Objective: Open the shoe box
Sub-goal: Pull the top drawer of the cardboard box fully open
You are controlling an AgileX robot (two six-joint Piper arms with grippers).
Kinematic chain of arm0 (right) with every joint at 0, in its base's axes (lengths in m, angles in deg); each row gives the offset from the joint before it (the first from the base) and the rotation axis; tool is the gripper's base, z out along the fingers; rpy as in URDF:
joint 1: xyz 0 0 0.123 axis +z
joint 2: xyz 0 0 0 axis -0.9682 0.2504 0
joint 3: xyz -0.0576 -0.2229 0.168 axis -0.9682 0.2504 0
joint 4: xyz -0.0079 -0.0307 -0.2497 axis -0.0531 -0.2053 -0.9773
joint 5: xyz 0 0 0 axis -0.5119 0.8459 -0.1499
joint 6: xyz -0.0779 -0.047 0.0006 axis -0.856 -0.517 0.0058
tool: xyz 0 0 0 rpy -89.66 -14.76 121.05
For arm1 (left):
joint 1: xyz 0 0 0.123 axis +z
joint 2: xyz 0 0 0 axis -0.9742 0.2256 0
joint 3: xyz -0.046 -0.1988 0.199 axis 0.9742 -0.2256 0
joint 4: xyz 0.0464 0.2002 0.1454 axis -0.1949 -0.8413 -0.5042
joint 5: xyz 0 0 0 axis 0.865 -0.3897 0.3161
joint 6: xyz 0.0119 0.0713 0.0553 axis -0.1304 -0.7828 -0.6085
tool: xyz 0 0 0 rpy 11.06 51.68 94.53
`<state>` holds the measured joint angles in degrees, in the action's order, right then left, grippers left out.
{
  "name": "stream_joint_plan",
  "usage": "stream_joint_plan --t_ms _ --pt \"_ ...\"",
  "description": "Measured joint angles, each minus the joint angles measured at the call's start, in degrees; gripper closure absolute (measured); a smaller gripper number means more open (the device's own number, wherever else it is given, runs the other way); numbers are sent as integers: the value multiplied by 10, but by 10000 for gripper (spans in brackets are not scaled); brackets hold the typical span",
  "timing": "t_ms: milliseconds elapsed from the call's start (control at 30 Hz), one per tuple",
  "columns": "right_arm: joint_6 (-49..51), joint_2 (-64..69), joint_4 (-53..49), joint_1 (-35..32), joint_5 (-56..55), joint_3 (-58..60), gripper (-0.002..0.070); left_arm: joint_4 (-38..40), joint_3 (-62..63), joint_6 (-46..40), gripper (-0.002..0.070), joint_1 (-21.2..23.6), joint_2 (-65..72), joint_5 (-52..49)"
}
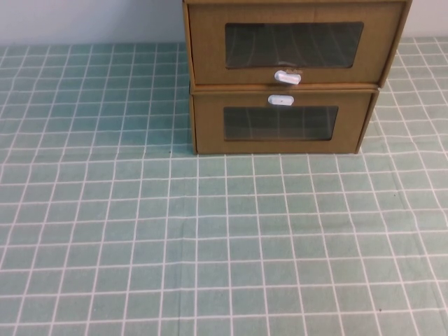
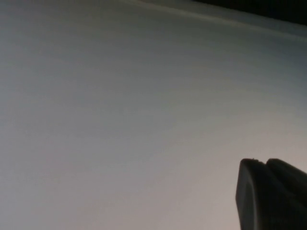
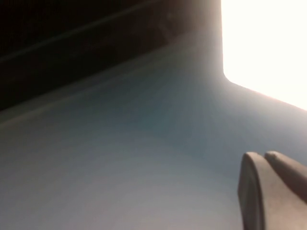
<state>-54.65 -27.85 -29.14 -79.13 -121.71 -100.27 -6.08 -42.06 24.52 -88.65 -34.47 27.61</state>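
Two brown cardboard shoe boxes stand stacked at the back of the table in the high view. The upper box [image 1: 210, 45] and the lower box [image 1: 208, 122] each have a dark window in the front and a small white handle. The upper handle [image 1: 287, 77] sits slightly tilted and the lower handle [image 1: 280, 100] lies level. Both fronts look closed. Neither arm shows in the high view. My left gripper [image 2: 263, 162] is shut and faces a plain pale surface, holding nothing. My right gripper [image 3: 263, 154] is shut too, empty, before a bluish surface.
A green checked cloth [image 1: 210, 245] covers the table in front of and beside the boxes. A pale wall [image 1: 84, 21] runs behind them. A bright white patch [image 3: 268, 38] fills one corner of the right wrist view.
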Motion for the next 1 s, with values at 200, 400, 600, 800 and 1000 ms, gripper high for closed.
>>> stream_joint_plan --t_ms 200,400,600,800,1000 --pt "-9 102 -46 0 228 -229 689 65 196 -35 680 0 149 -174" --pt "-31 275 -111 0 530 -398 689 69 418 -44 680 0 382 -448" --pt "-77 410 -154 1 640 -417 689 71 534 -67 680 0 582 -501" --pt "-84 497 -16 1 625 -400 689 98 643 -118 680 -34 748 -556" --pt "-223 577 4 35 624 -399 689 144 862 -183 680 -70 943 -720"
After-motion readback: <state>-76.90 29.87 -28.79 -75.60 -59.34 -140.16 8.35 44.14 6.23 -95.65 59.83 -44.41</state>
